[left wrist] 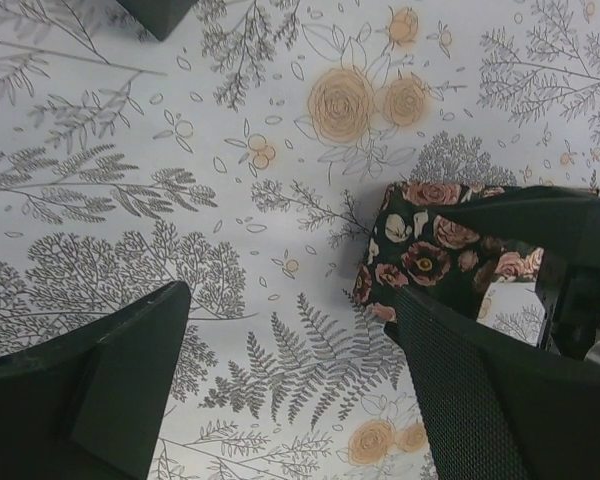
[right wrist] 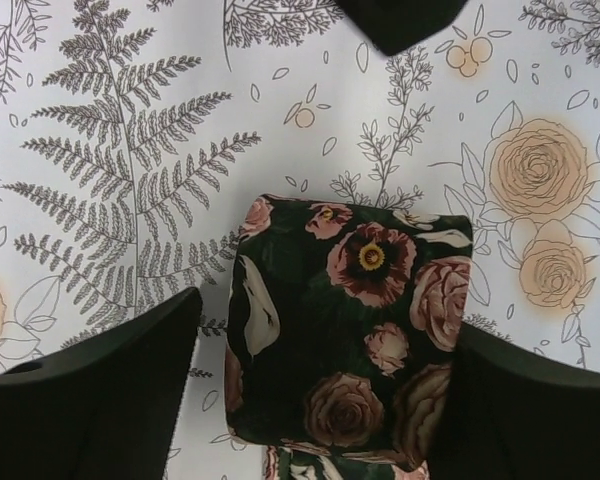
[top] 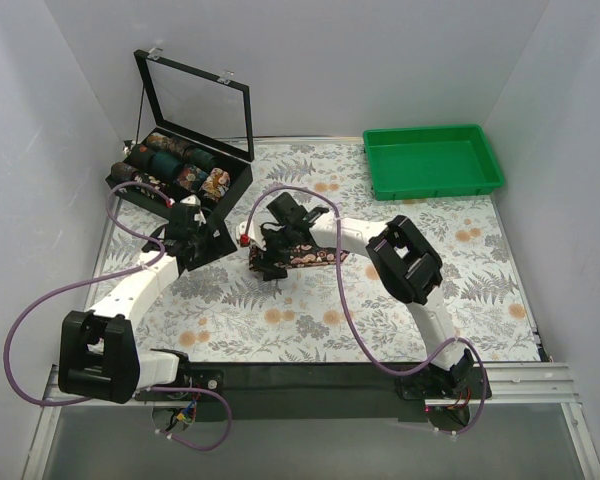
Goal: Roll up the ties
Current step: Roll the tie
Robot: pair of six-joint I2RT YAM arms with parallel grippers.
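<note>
L gripper [left wrist: 290,300] stands wide apart, holding nothing, low over the table cover [top: 460,285]; its R finger sits just beside one end of the tie [top: 310,256]. R gripper [right wrist: 325,320] is also spread, straddling the tie's folded end w/o clamping it: a gap shows at its L finger, the R finger is close against the fabric. The tie lies mid-table on the floral-print cover. White walls [top: 310,60] on 3 sides. Count: 2 arms, 1 lidded box [top: 180,170] back L w/ rolled ties [top: 185,165] (no. unclear), 1 loose tie, 1 green tray [top: 432,185] back R.
</note>
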